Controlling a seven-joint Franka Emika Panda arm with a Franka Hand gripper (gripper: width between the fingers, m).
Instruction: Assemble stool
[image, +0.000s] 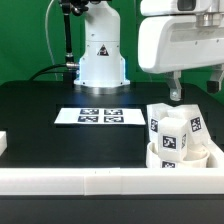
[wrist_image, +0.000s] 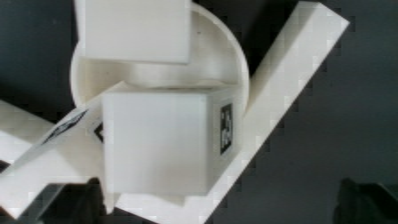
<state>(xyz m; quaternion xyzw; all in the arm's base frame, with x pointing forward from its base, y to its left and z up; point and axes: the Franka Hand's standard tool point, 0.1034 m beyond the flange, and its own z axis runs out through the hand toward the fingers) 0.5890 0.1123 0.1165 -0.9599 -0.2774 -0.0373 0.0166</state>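
The end effector (image: 178, 92) hangs with its fingers spread apart, holding nothing, just above the cluster of stool parts at the near right of the exterior view. Below it stand short blocky white plastic legs (image: 172, 135), each bearing black-and-white square tags; no readable writing shows on them. They rest on the white round hollow seat (image: 200, 160), which lies on the black surface (image: 40, 110) against the long white border rail (image: 90, 180) running along the near edge. In the wrist view one tagged leg (wrist_image: 160, 135) fills the middle, over the seat's curved rim (wrist_image: 235, 60). Further left lies the flat marker board (image: 100, 116), with the arm's white base (image: 102, 55) behind it.
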